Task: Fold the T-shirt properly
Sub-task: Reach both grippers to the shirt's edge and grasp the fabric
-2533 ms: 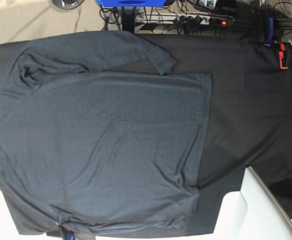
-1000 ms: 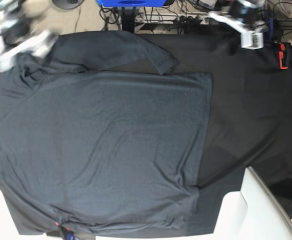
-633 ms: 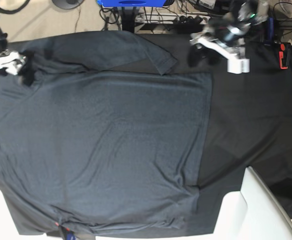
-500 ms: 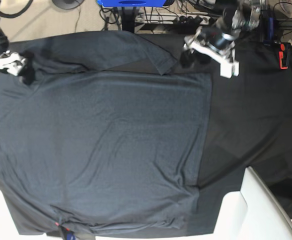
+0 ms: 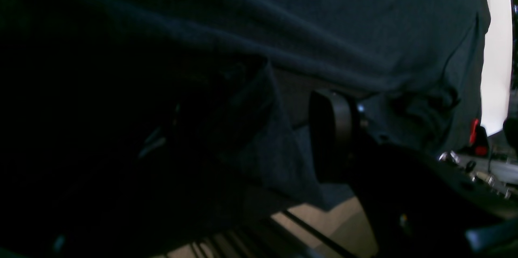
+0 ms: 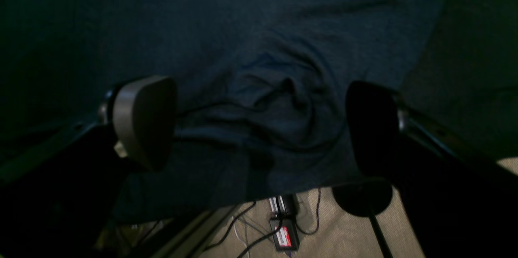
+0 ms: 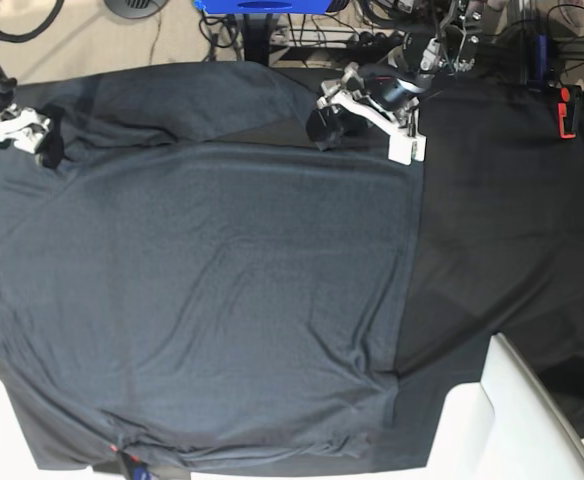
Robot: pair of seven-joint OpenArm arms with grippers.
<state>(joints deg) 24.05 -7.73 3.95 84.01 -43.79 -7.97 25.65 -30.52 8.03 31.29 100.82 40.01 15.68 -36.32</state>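
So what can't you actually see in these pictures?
- Left wrist view: one side of the left gripper is lost in darkness; unclear whether it holds the T-shirt.
- Base view: sleeve cuff hidden behind the left gripper.
- Base view: right gripper cut off by the frame edge.

Table (image 7: 512, 220): lying under a black tablecloth (image 7: 492, 260) that is covering its whole visible top. T-shirt (image 7: 202, 290): lying spread flat directly on the cloth, occupying the left and centre of the base view, one long sleeve (image 7: 222, 100) lying folded across its upper edge. Tablecloth showing bare along the right side.
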